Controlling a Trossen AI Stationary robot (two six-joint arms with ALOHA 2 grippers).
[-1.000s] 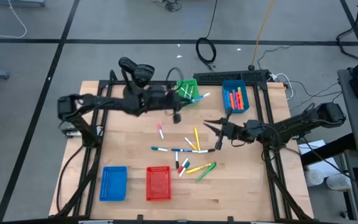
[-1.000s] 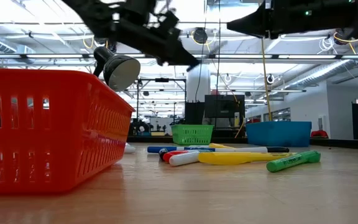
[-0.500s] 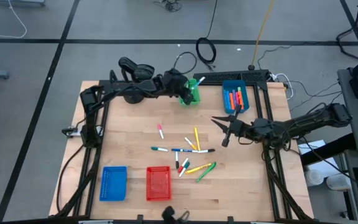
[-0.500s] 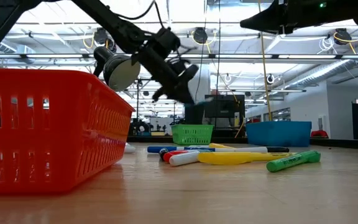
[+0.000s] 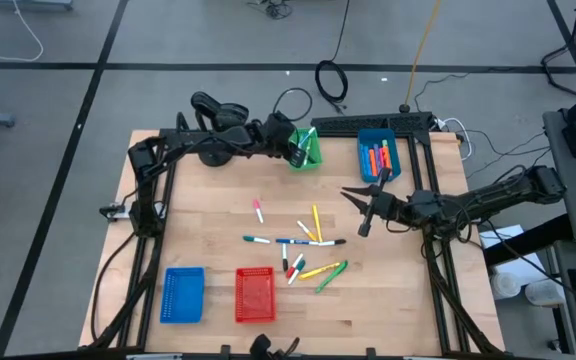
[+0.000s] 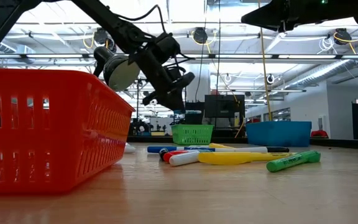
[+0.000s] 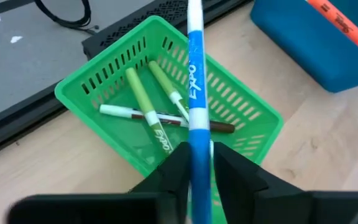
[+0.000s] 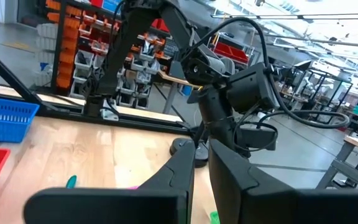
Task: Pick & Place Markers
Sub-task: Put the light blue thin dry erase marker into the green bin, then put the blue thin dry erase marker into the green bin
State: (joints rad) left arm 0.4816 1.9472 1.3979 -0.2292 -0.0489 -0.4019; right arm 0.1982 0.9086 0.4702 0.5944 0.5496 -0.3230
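Note:
My left gripper [image 5: 296, 150] hangs over the green basket [image 5: 313, 157] at the table's far edge, shut on a blue marker [image 7: 194, 87]. The basket [image 7: 110, 87] holds two green markers [image 7: 143, 93] and a white one with a brown cap. More markers [image 5: 303, 245] lie loose on the middle of the table, a pink one [image 5: 258, 210] apart from them. To their right, above the table, my right gripper [image 5: 363, 207] is shut with nothing in it. My left gripper pinches the blue marker's barrel [image 7: 199, 134] between its two fingers. The marker runs along the fingers and sticks out past their ends over the green basket. The fingers slant down from the table's left side. The marker is lifted clear of the basket.
A blue basket [image 5: 378, 155] with orange and red markers stands to the right of the green one. A second blue basket [image 5: 182, 294] and a red basket [image 5: 255, 295] sit near the front edge. Bare wood lies at the table's left.
My left gripper has travelled from over the middle of the table toward the far edge, coming down over the green basket while rolling and tipping downward; for the last half second it has stayed there. My right gripper has risen and drawn back slightly toward the right.

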